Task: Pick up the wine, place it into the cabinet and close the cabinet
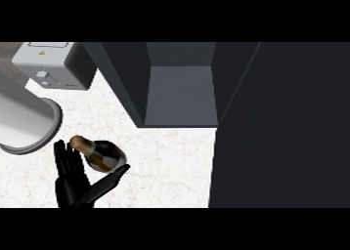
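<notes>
The wine bottle [102,154], dark with a gold-brown neck pointing up-left, stands on the white marble counter [170,166] at the lower left. My left hand [73,183] comes in from the lower edge right at it. Its straight fingers [66,158] run along the bottle's left side and its thumb [113,177] reaches under the bottle's lower right. The hand is open, not curled round the bottle. The dark grey cabinet [179,93] is open at the top centre, with a bare shelf inside. Its door [286,127] stands swung out, filling the right side. My right hand does not show.
A large light-grey cylinder [19,117] lies across the left edge, just above the hand. A grey toaster [52,63] sits at the top left, next to the cabinet's left wall. Bare counter stretches between the bottle and the cabinet opening.
</notes>
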